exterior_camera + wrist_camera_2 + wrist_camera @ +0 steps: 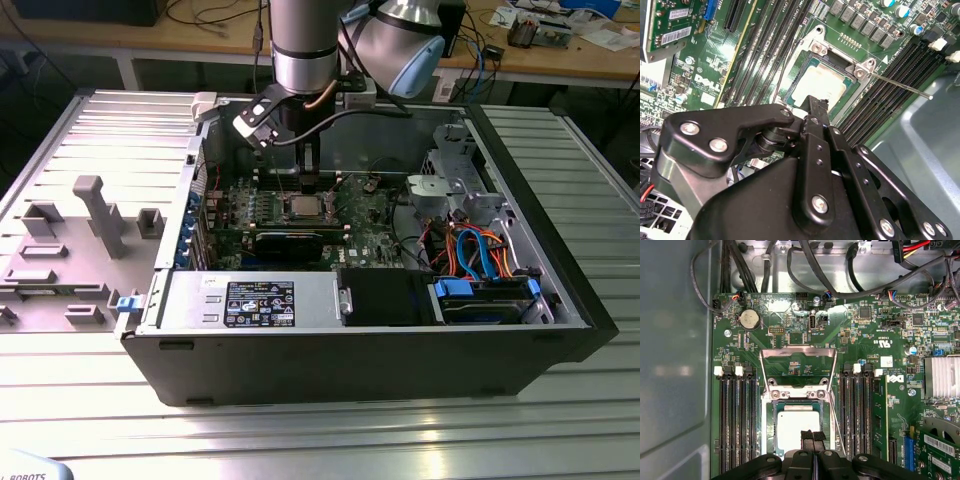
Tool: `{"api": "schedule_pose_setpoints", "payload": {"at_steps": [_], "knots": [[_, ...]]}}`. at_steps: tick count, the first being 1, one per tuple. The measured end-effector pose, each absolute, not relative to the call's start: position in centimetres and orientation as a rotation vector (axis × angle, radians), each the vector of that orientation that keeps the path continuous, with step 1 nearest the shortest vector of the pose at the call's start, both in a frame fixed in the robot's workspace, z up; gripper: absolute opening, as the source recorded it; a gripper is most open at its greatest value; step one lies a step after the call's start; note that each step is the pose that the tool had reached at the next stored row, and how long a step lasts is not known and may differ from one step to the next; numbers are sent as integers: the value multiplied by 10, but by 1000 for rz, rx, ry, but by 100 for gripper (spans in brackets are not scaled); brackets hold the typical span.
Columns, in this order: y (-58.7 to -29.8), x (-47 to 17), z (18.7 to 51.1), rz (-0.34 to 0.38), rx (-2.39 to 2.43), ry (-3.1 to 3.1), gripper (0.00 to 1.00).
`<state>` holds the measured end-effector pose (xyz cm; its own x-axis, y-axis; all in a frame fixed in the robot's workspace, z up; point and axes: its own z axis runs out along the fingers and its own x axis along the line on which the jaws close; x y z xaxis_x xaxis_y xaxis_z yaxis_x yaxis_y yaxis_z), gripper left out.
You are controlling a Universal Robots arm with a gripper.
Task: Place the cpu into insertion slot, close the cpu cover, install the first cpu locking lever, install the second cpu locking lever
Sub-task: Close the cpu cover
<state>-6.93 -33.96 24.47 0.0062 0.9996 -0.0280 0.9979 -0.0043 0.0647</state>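
Cpu [792,422] lies flat in the insertion slot [768,430], silver top up, and the pincer [812,436] hangs over its near edge. The two black fingers [806,438] are pressed together with nothing between them; whether they touch the chip I cannot tell. Beyond the chip the cpu cover [790,353] is open, tilted up from its hinge, and green board shows through its window. In the second wrist view one thin locking lever [900,87] sticks out free from a corner of the slot. Long black memory slots [735,415] run on both sides. Farther, dark cables [855,290] cross the case. In the exterior view the open computer case [560,280] stands on the ribbed metal table [300,440].
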Motion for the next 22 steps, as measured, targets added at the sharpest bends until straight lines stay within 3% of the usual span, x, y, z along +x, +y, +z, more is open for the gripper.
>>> {"api": "schedule_pose_setpoints", "payload": {"at_steps": [22], "knots": [[-340, -69, 250, 39, 2180, 2169, 11]]}}
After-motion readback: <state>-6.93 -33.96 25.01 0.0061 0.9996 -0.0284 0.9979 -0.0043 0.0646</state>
